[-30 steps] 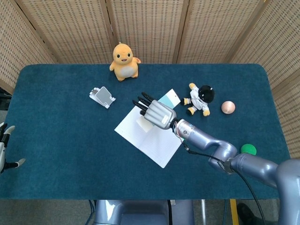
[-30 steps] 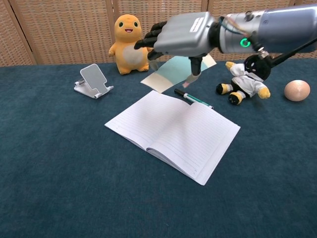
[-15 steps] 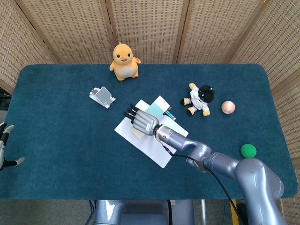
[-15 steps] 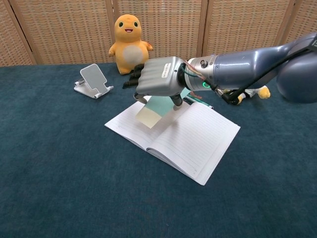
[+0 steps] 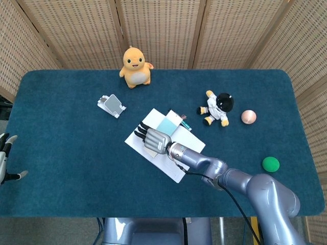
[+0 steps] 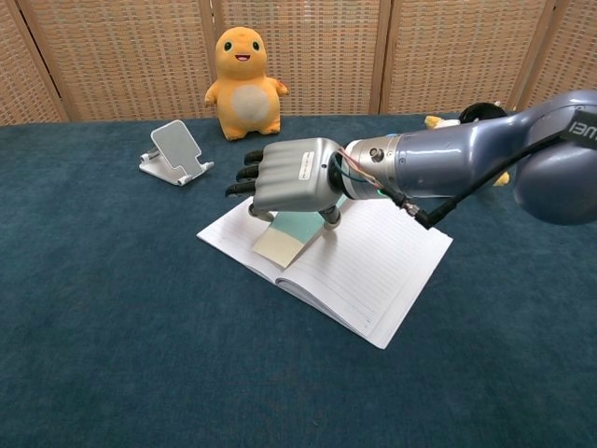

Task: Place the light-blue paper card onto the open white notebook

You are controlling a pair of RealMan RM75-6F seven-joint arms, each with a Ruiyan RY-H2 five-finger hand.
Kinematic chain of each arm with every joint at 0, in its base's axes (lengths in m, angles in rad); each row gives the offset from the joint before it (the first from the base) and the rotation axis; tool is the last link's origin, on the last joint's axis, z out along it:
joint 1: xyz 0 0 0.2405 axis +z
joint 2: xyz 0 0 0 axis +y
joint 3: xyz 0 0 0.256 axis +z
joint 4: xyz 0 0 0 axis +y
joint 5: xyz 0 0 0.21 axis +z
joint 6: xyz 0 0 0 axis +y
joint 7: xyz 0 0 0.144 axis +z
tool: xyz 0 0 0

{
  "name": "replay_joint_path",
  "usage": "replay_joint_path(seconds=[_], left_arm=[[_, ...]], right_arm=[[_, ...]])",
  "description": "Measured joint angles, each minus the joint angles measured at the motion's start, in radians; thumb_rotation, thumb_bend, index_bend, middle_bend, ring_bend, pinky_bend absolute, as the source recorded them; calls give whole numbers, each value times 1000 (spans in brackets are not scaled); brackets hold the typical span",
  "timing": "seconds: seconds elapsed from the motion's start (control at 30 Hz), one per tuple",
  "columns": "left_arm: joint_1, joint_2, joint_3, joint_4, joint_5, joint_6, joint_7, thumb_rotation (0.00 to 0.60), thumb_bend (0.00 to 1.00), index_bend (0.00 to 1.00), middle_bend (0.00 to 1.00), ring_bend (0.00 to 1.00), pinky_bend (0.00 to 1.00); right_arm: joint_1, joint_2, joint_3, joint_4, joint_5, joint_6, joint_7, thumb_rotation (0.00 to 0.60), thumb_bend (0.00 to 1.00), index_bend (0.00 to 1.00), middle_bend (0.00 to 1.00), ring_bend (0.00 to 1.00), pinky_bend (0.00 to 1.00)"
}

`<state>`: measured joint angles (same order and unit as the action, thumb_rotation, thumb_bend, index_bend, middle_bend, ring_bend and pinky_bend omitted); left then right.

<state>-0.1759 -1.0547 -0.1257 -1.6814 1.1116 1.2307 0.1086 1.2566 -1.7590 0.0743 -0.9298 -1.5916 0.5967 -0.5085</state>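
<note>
The open white notebook (image 5: 164, 166) (image 6: 373, 271) lies mid-table. My right hand (image 5: 153, 140) (image 6: 291, 177) hovers low over its left page, palm down, pinching the light-blue paper card (image 5: 166, 124) (image 6: 287, 238) between thumb and fingers. The card slants down under the hand, and its pale lower end reaches the page near the spine. A pen (image 5: 183, 122) lies along the notebook's far edge. At the table's left edge my left hand (image 5: 5, 158) stays with fingers apart, holding nothing.
A yellow plush (image 5: 135, 66) (image 6: 244, 84) stands at the back. A white phone stand (image 5: 111, 105) (image 6: 175, 149) sits left of the notebook. To the right are a black-and-white doll (image 5: 217, 108), a copper ball (image 5: 248, 116) and a green ball (image 5: 270, 163).
My right hand has lowered the card over the notebook's left page. The left hand has not moved.
</note>
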Motion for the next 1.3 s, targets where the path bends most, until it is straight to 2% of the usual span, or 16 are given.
replay_joint_path(seconds=[0.07,0.1,0.23,0.27,0.37,0.6,0.67,0.77,0.87,0.93,1.03,1.1,1.3], left_arm=[[-1,0,0,0,-2,-1,-1,600,0,0,0,0,0],[-1,0,0,1,-2,-1,-1,600,0,0,0,0,0],[-3,1,0,2,-4,-4,-4,600,0,0,0,0,0],[-3,2,0,3,-5,-4,-5,600,0,0,0,0,0],[-4,3,0,5,-7,-6,-8,600,0,0,0,0,0],[-3,1,3,3,-4,5,-3,600,0,0,0,0,0],[-2,0,4,3,-2,12,0,600,0,0,0,0,0],[2,-5,4,1,4,32,8,600,0,0,0,0,0],[10,-12,6,-1,17,67,20,600,0,0,0,0,0],[16,-19,6,-2,25,92,30,600,0,0,0,0,0],[26,-31,6,-1,44,133,44,600,0,0,0,0,0],[31,-41,6,8,70,161,45,600,0,0,0,0,0],[47,-69,12,47,147,217,23,600,0,0,0,0,0]], right_arm=[[3,-4,-4,5,-6,4,7,600,329,580,0,0,57],[5,-6,-7,10,-10,6,10,600,288,524,0,0,57],[8,-12,-18,25,-23,17,18,600,44,142,0,0,57],[8,-13,-19,28,-24,20,20,600,18,105,0,0,57],[7,-12,-17,31,-25,35,34,600,3,55,0,0,57],[-3,36,-9,-20,-19,68,51,600,38,50,0,0,57],[-9,49,-4,-43,-14,77,55,600,88,49,0,0,57],[-24,77,7,-95,6,93,75,600,243,49,0,0,57],[-45,113,23,-161,46,98,109,600,461,49,0,0,57],[-61,137,35,-199,86,97,131,600,677,49,0,0,57],[-84,162,48,-236,144,86,154,600,945,49,0,0,57],[-98,175,56,-263,190,73,167,600,998,49,0,0,57],[-122,199,73,-343,344,15,175,600,1000,5,0,0,57]])
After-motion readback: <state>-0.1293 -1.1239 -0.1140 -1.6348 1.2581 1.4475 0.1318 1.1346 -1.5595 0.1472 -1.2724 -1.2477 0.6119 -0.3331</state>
